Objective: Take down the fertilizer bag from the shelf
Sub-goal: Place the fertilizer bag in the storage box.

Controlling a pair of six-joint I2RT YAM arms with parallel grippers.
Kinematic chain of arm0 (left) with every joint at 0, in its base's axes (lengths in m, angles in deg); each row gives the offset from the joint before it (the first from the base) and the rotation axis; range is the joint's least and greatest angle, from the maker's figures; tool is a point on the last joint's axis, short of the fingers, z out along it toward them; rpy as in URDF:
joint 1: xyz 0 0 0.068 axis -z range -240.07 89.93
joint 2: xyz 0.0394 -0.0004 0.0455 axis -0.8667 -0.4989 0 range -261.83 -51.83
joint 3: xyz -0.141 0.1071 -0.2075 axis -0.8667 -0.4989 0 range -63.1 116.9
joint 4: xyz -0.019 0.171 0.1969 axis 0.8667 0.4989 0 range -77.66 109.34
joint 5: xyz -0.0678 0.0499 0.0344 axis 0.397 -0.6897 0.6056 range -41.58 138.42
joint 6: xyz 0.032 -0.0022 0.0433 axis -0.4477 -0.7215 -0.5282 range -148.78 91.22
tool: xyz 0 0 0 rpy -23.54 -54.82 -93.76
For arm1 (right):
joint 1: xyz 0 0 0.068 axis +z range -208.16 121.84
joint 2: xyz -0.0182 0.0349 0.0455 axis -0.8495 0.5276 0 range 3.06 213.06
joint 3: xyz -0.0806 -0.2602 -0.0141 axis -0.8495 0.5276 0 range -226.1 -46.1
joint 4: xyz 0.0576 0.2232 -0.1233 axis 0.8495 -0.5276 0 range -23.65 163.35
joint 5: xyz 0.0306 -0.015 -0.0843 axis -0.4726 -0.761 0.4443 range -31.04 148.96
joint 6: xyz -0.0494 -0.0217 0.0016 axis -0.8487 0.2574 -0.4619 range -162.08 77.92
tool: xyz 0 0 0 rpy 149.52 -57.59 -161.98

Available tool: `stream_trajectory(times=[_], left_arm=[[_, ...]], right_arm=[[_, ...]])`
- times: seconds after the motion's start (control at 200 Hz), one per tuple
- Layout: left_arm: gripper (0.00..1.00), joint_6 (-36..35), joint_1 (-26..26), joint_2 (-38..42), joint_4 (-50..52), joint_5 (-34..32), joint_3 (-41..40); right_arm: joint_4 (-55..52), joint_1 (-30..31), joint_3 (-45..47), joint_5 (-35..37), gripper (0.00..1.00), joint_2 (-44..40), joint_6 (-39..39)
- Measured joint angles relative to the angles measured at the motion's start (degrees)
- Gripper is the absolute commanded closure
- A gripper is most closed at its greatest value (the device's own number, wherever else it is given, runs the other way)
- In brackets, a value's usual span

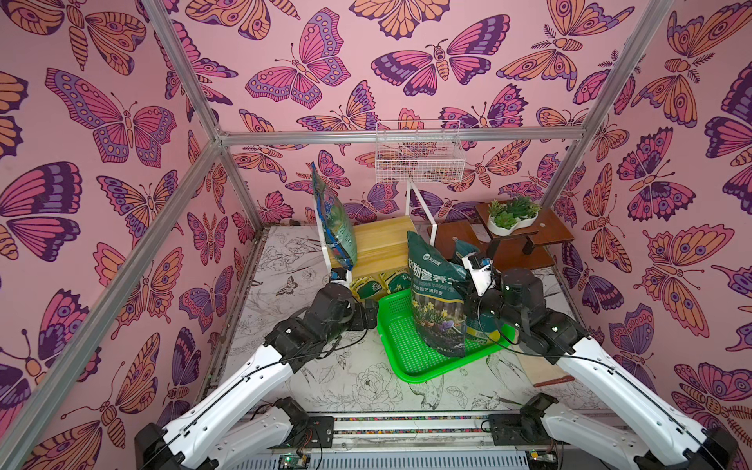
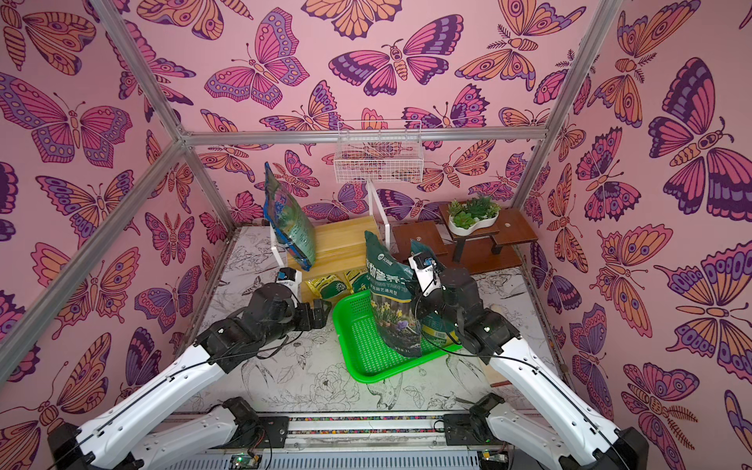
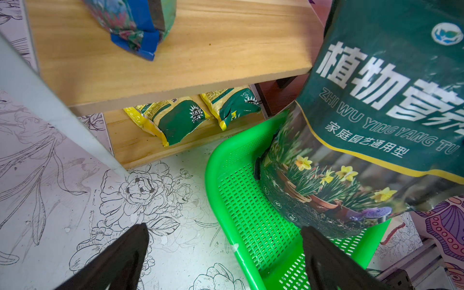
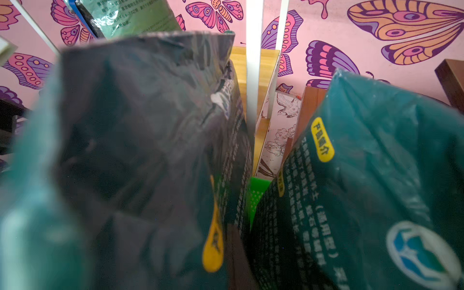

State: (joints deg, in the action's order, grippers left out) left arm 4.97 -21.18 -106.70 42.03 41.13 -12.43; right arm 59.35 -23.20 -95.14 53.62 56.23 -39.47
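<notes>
The shelf (image 1: 386,240) (image 3: 200,50) stands at the back. A blue-edged fertilizer bag (image 1: 333,219) (image 3: 135,22) stands upright on its upper plank, and two small yellow-green bags (image 1: 372,287) (image 3: 175,120) lie on the lower one. A large dark green fertilizer bag (image 1: 435,301) (image 2: 392,301) (image 3: 376,100) (image 4: 138,125) stands tilted in the green tray (image 1: 390,358) (image 3: 213,180). My right gripper (image 1: 474,291) is shut on its right edge, with the fingertips hidden between bags. My left gripper (image 1: 366,314) (image 3: 224,227) hangs open over the tray's left rim, holding nothing.
A second teal bag (image 1: 466,248) (image 4: 376,175) stands just behind the large one. A dark brown stand (image 1: 525,236) with a white planter (image 1: 512,215) is at the back right. A white wire basket (image 1: 419,154) hangs above the shelf.
</notes>
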Motion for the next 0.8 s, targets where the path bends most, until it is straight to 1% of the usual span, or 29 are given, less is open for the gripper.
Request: stream_trajectory(times=[0.125, 0.24, 0.35, 0.466, 0.561, 0.686, 0.716, 0.756, 0.796], left_arm=[[0.00, -0.1, 0.0, -0.6, 0.0, 0.0, 0.2], [0.00, -0.1, 0.0, -1.0, 0.0, 0.0, 0.6], [0.00, -0.1, 0.0, -1.2, -0.1, 0.0, 0.9], [0.00, -0.1, 0.0, -1.2, -0.1, 0.0, 0.9], [0.00, -0.1, 0.0, -1.2, -0.1, 0.0, 0.9], [0.00, -0.1, 0.0, -1.2, -0.1, 0.2, 0.9], [0.00, -0.1, 0.0, -1.2, -0.1, 0.2, 0.9], [0.00, -0.1, 0.0, -1.2, -0.1, 0.3, 0.9], [0.00, -0.1, 0.0, -1.2, -0.1, 0.3, 0.9]], right_arm=[[1.8, -0.6, 3.7, 0.3, 1.00, -3.3, 1.8], [2.0, -0.6, 5.1, 0.7, 1.00, -5.4, 3.3], [1.4, -0.7, 5.9, 0.7, 0.94, -7.2, 5.1], [0.0, -0.8, 6.2, 0.5, 0.78, -9.5, 7.8], [-0.2, -0.9, 6.2, 0.2, 0.70, -11.3, 9.5], [-0.2, -0.9, 6.2, -0.3, 0.59, -11.4, 11.0], [-0.1, -1.0, 6.2, -0.6, 0.53, -11.2, 11.2], [0.0, -1.0, 6.2, -0.8, 0.40, -11.0, 11.5], [0.0, -1.0, 6.2, -0.8, 0.26, -10.8, 12.0]])
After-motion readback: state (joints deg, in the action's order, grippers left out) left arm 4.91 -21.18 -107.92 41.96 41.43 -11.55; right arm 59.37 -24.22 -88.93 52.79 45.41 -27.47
